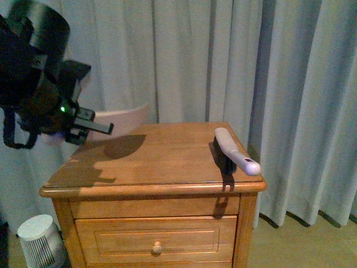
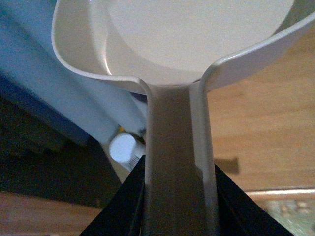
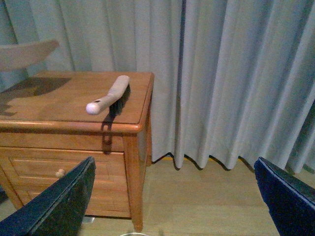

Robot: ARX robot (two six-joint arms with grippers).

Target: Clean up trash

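The left hand (image 1: 89, 125) is pinching the handle of the dustpan (image 1: 125, 118), its fingers pressed against both sides of the handle in the left wrist view. It is holding the pan in the air over the back left corner of the table (image 1: 167, 162), clear of the wood and throwing a shadow on it. No paper wad is showing on the tabletop, on the floor or in the visible part of the pan, which is looking bare. I cannot tell where the trash is lying or which way it lies from either hand. What the next move probably turns on is the brush (image 1: 234, 149). It is lying flat near the table's right edge, well apart from the dustpan. Its long axis is running from the back towards the front right corner, with the dark bristles at the back and the rounded handle end reaching the front edge. The right hand (image 3: 174, 164) is hanging spread and empty, off the right side of the table and higher than its top, so it is probably the nearer one to that handle. Nothing is standing between it and the brush. A curtain (image 1: 184, 56) is hanging close behind and beside the table, leaving little room at the back. A small white fan (image 1: 39, 240) is sitting on the floor by the left front leg.
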